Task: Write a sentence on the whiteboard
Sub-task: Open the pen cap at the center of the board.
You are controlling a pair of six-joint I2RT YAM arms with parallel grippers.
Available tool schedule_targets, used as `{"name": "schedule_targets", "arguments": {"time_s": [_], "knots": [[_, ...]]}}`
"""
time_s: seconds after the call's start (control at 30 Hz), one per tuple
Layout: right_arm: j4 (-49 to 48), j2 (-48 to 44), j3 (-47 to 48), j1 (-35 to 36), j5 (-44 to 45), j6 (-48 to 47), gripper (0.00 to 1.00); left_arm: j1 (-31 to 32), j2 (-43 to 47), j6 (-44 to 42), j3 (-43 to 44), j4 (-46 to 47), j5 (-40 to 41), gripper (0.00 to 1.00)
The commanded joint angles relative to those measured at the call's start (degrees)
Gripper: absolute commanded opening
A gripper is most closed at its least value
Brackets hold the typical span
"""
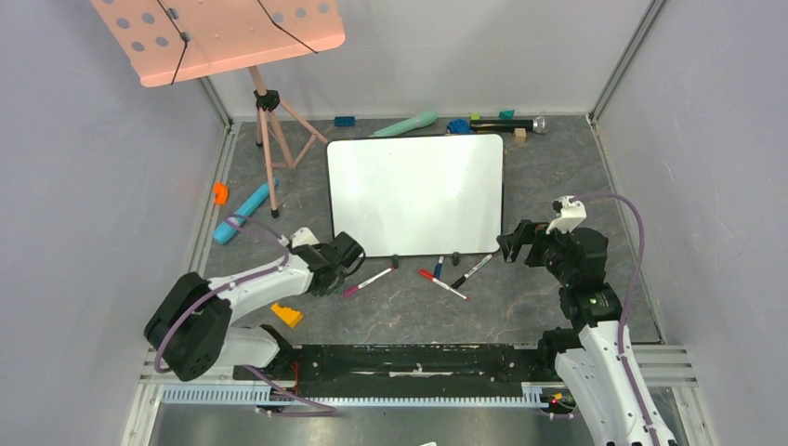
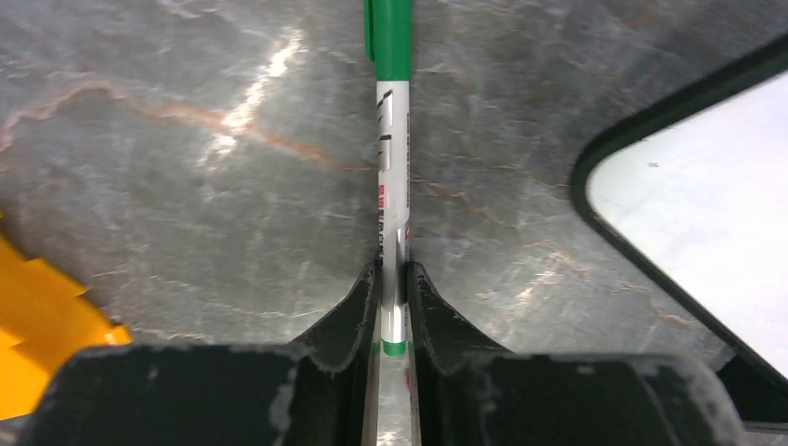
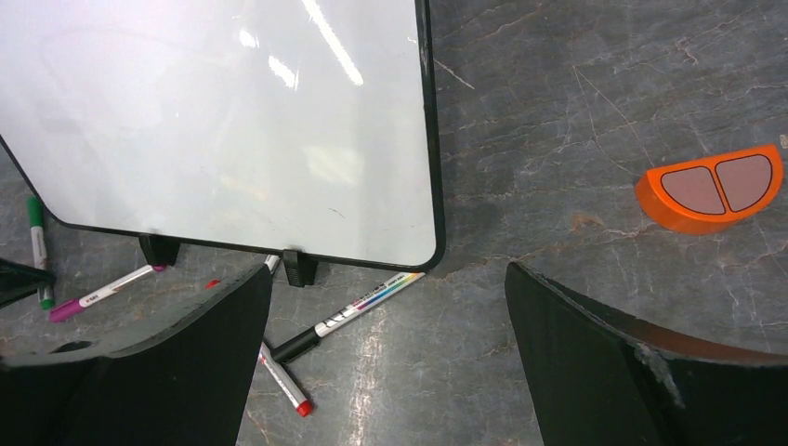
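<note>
- Whiteboard lay on the bench, its near-left corner just right of my left pincer, its near-right corner just ahead of my right pincer.
- My left pincer was narrow, jaws pressed on both sides of a green marker near its tail; the capped end pointed straight ahead.
- My right pincer stood wide, nothing between its jaws.
- A purple marker, red marker and black marker lay left of it; an orange half-round piece lay to its right.
</note>
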State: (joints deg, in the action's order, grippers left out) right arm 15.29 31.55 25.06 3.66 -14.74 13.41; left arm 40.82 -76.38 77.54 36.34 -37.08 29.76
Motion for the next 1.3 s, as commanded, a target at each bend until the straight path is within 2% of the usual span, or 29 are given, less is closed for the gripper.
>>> {"name": "schedule_targets", "arguments": {"time_s": [0.0,0.1,0.2,0.37,0.43,0.5,0.6,0.7,0.77,0.87,0.97,1.13,1.27], "knots": [[-1.27,-0.26,2.37,0.36,-0.64,-0.23,0.98,-0.73,5.83,7.86,-2.46,-4.15,4.39,0.02],[-1.23,-0.34,2.41,0.29,-1.04,-0.24,0.98,-0.65,9.43,7.07,-2.51,-5.10,5.96,0.02],[-1.22,0.02,2.69,0.36,-1.91,-0.30,0.98,-0.65,13.14,2.37,-1.49,-5.10,6.57,0.02],[-1.51,2.61,4.49,0.38,-8.44,-0.03,0.98,-0.56,21.62,-13.79,0.81,-2.19,5.69,0.02],[-2.24,3.88,5.16,0.62,-10.65,0.71,0.94,-0.56,26.82,-25.73,-0.28,4.12,0.84,0.02],[-3.15,4.99,6.23,1.04,-12.91,1.35,0.93,-0.56,33.26,-35.44,-2.60,12.00,-9.09,0.02],[-5.37,5.52,7.15,2.10,-14.58,2.92,0.93,-0.54,43.05,-41.57,-7.63,24.58,-22.80,0.02],[-9.47,6.22,7.31,3.99,-16.16,5.70,0.93,-0.57,48.29,-40.36,-11.25,33.39,-30.21,0.02],[-13.47,7.05,6.82,6.52,-17.22,8.79,0.92,-0.56,47.88,-38.88,-12.59,39.05,-35.71,0.02],[-20.12,8.18,6.23,12.24,-16.03,13.21,0.91,-0.44,43.64,-36.24,-14.85,48.62,-43.03,0.02],[-24.83,10.01,7.24,20.15,-11.28,15.23,0.90,-0.24,37.51,-32.52,-16.24,60.67,-48.97,0.02],[-30.68,14.94,8.78,31.05,-5.14,15.95,0.87,0.73,29.81,-27.72,-17.35,78.38,-53.48,0.02],[-36.41,17.37,7.68,35.07,-2.67,18.95,0.79,1.61,26.96,-27.38,-16.07,82.52,-55.71,0.02]]}}
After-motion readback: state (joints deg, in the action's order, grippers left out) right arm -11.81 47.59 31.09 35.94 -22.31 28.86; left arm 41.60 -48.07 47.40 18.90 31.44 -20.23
